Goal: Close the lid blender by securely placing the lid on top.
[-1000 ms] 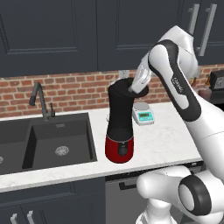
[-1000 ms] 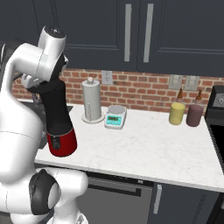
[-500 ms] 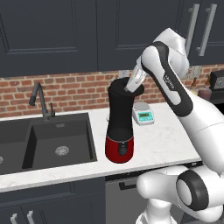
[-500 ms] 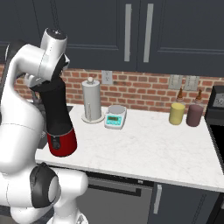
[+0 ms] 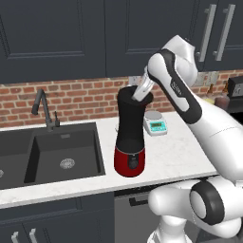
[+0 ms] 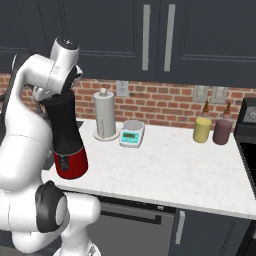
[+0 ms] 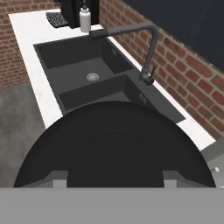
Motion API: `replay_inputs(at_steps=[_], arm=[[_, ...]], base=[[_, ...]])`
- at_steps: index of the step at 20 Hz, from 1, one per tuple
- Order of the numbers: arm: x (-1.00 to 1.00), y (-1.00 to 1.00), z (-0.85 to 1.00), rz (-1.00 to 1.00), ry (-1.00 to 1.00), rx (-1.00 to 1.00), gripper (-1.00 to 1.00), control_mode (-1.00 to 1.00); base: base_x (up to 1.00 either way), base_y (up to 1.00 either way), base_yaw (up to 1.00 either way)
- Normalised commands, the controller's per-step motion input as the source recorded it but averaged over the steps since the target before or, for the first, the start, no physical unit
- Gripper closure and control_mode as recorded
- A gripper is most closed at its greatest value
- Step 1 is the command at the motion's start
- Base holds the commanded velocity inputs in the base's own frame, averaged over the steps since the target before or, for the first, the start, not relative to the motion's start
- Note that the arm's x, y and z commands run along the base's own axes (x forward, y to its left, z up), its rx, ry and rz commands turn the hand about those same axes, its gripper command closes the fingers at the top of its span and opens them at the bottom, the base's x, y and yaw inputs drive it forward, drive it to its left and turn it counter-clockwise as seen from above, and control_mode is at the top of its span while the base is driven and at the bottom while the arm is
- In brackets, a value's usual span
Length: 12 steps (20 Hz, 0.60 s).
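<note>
Black round lid (image 7: 114,162) closest to hand camera, broad disc low in hand view. Jaws at either side of its knob, holding lid. Gripper (image 5: 142,88) tilted at blender (image 5: 130,135) top, holding lid over jar rim. Blender upright on white tabletop (image 6: 165,165), red base near front edge. Step in hand, by my judgement: placing lid on jar mouth. Next move needs lid level, centred, pressed down, then release. Beyond: dark sink (image 7: 94,76), faucet (image 7: 144,48), brick wall (image 7: 183,65).
</note>
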Motion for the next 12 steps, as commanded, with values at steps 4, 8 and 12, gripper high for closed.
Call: replay_inputs(at_steps=[4,8,12], arm=[[0.24,0.06,-0.01,-0.02,0.0,0.0,1.0,-1.0],[0.25,0.19,0.0,-0.03,0.0,0.0,1.0,-1.0],[0.23,0.19,-0.03,-0.03,0.0,0.0,1.0,-1.0]], base=[[0.0,0.0,0.0],[0.0,0.0,0.0],[0.0,0.0,0.0]])
